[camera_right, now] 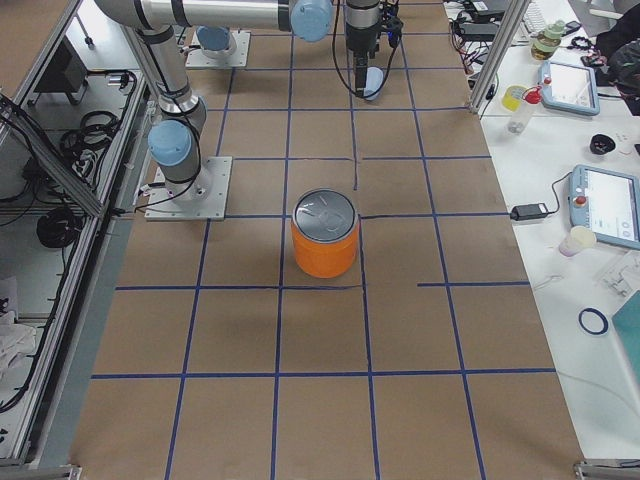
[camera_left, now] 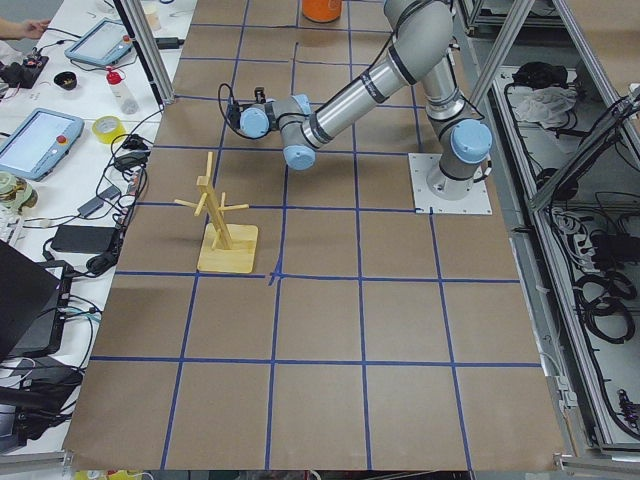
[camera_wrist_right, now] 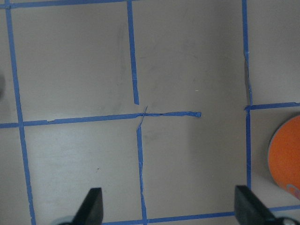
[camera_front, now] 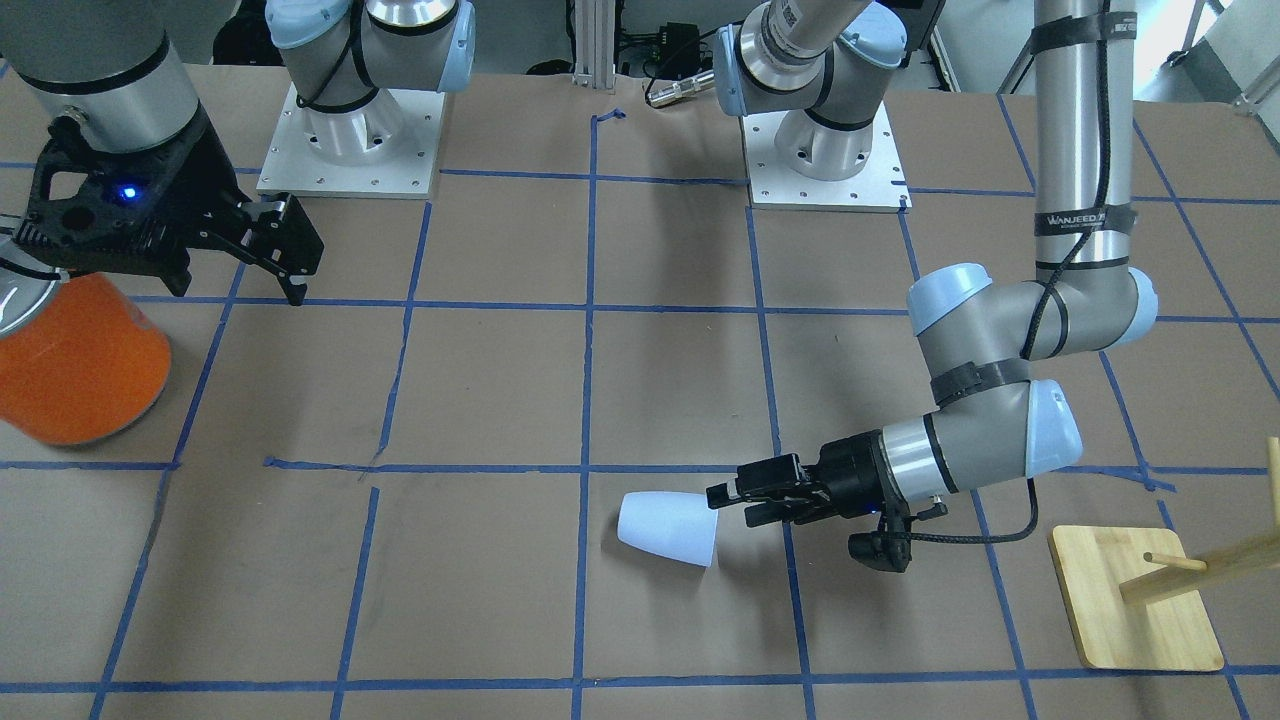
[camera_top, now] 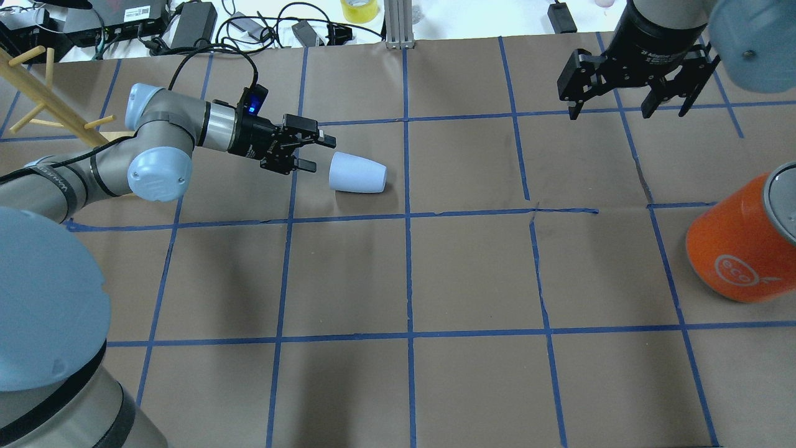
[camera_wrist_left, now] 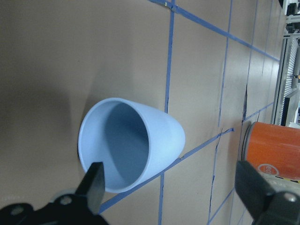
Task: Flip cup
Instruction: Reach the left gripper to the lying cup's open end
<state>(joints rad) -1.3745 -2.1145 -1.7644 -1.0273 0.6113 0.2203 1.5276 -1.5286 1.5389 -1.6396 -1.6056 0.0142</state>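
The pale lavender-blue cup (camera_top: 357, 173) lies on its side on the brown table, its mouth toward my left gripper; it also shows in the front view (camera_front: 667, 528) and in the left wrist view (camera_wrist_left: 133, 150), where its darker blue inside is visible. My left gripper (camera_top: 317, 152) is open, held slanting downward just short of the cup's mouth, touching nothing; it shows in the front view (camera_front: 728, 505) too. My right gripper (camera_top: 628, 109) is open and empty, hanging above the far right of the table, far from the cup.
A large orange can (camera_top: 740, 246) with a silver top stands at the table's right side. A wooden peg stand (camera_front: 1140, 600) is behind my left arm. Cables and power bricks (camera_top: 205, 22) lie beyond the far edge.
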